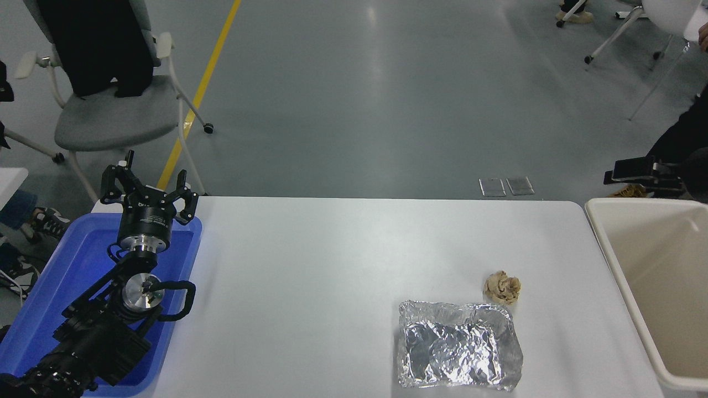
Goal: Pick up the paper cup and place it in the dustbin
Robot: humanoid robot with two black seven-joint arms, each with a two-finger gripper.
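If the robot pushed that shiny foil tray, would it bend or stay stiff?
The foil tray looks thin and already crinkled all over, so it would probably dent or buckle rather than stay stiff. It seems empty, so likely very light and apt to slide across the smooth white table. Lying flat, it shouldn't roll.

A: Where does the single head view sit?
B: High at six o'clock, facing twelve, down over the white table (343, 265).
A: How near?
B: Far enough to include the floor beyond.

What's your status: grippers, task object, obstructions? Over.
Left gripper parked open over blue tray. Right gripper beyond dustbin far rim. No paper cup in sight. Nothing in the way.
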